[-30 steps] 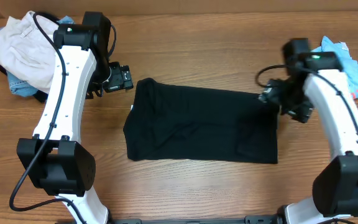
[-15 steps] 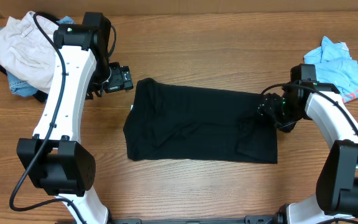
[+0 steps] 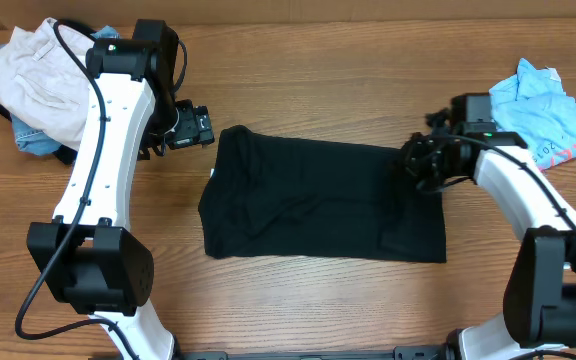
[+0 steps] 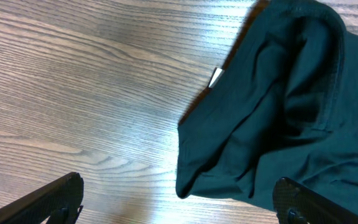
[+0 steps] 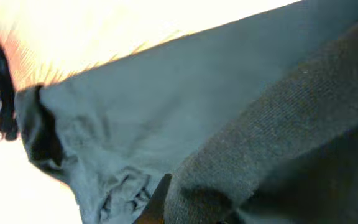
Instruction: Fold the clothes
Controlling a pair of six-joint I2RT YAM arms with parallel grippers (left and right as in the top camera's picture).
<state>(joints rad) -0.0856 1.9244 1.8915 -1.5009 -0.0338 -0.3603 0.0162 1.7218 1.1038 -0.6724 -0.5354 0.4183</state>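
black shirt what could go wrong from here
1. The right end effector sits at one corner of the black shirt while the left end effector hangs open beside it; a pull may drag the whole shirt.
2. Its edge by the white label is rumpled, so a fold may trap creases.

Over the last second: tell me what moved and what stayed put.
The right arm dipped, and the right pincer slid slightly inward over the nearest corner of the black T-shirt. It has closed, but whether on the fabric cannot be told. The shirt has not visibly shifted. The left pincer, open beside the shirt, the cream trousers and the light blue tee stayed put.
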